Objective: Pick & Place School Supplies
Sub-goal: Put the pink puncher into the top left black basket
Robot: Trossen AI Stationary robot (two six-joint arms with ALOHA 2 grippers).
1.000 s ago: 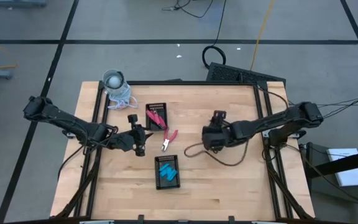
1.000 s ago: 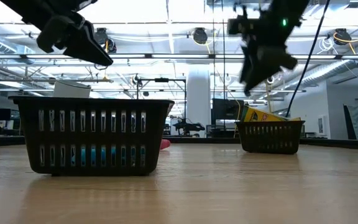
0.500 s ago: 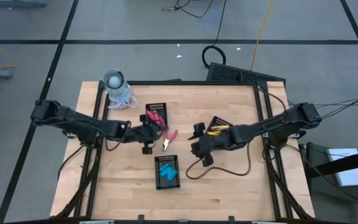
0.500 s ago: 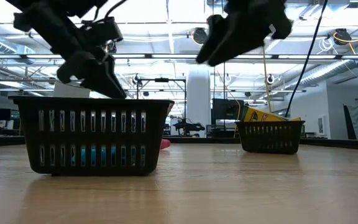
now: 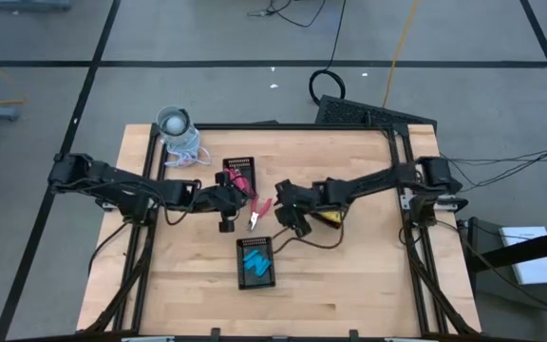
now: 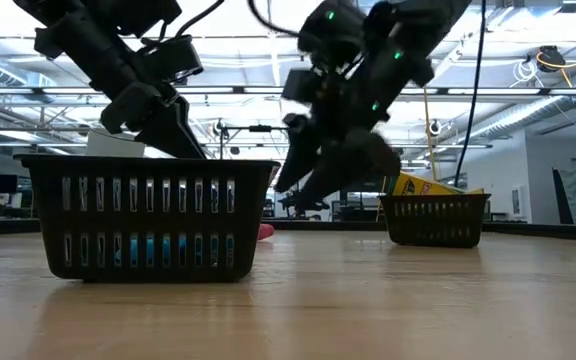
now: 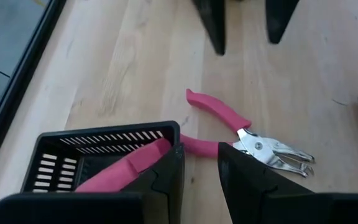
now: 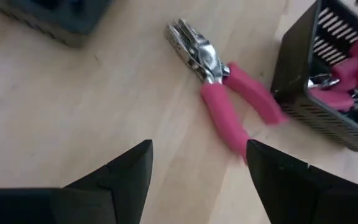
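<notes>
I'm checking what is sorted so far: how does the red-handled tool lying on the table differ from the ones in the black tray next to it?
The loose red-handled tool lies flat on the bare wood, handles spread, its metal head in full view. The red-handled tools in the tray are piled inside the black tray, partly hidden by its slotted wall. The right gripper hovers over the loose one with jaws open. Both share pinkish-red handles and metal heads.

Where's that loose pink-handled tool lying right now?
From above, the pink-handled tool lies flat on the table near its middle, just right of the tray of pink tools, between the left gripper and right gripper.
</notes>
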